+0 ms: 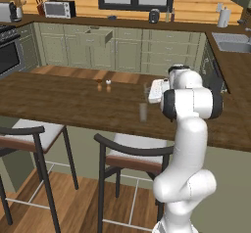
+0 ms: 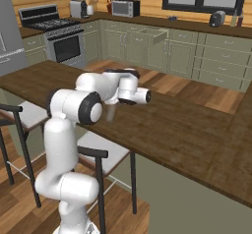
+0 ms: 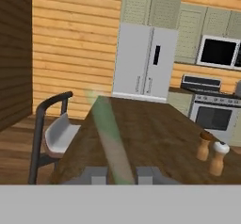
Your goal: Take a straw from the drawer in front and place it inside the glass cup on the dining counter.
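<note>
The straw (image 3: 107, 133), light, thin and easily bent or slipped, runs up from between the gripper (image 3: 120, 175) fingers, which sit pinched on its lower end over the dining counter (image 1: 63, 102). The left base view shows the glass cup (image 1: 143, 112) beside the arm; the hand view shows two shakers (image 3: 212, 153).

Arm bent, wrist level, pincer (image 3: 119, 173) (jaws nearly closed) pointing sideways.

Straw (image 3: 110, 143) tilted in gripper
</note>
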You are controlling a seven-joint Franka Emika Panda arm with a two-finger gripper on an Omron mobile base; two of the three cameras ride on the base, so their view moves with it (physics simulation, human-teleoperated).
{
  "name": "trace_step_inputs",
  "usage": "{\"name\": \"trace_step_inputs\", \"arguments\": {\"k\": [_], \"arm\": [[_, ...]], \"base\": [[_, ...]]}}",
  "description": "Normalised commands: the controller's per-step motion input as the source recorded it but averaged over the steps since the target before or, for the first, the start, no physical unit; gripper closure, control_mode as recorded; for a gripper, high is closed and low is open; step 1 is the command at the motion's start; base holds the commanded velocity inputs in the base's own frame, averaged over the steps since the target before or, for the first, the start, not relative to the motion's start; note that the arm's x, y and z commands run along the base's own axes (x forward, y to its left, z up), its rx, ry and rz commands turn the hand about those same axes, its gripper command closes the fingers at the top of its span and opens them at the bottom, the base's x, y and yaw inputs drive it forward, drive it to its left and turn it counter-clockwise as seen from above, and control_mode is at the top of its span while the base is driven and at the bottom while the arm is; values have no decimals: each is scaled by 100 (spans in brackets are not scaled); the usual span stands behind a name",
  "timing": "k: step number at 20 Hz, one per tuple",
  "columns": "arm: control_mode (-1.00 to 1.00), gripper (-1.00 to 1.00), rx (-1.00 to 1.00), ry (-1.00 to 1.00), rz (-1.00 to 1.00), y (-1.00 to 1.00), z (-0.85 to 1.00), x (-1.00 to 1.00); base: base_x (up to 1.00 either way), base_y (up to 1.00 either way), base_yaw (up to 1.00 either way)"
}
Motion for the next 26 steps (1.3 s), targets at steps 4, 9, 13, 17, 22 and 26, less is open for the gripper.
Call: {"name": "trace_step_inputs", "arguments": {"k": [4, 9, 13, 17, 22, 26], "arm": [[-100, 100, 4, -5, 3, 0, 1, -54], [-100, 100, 4, -2, 0, -3, 3, -59], [-100, 100, 3, 0, 0, 1, 6, -11], [-100, 100, 3, 0, 0, 10, 35, 9], [-100, 100, 2, 2, 0, 5, 38, 0], [-100, 100, 1, 4, 0, 3, 8, -7]], "base": [[0, 0, 0], [0, 0, 0], [0, 0, 0], [0, 0, 0], [0, 0, 0], [0, 0, 0]]}}
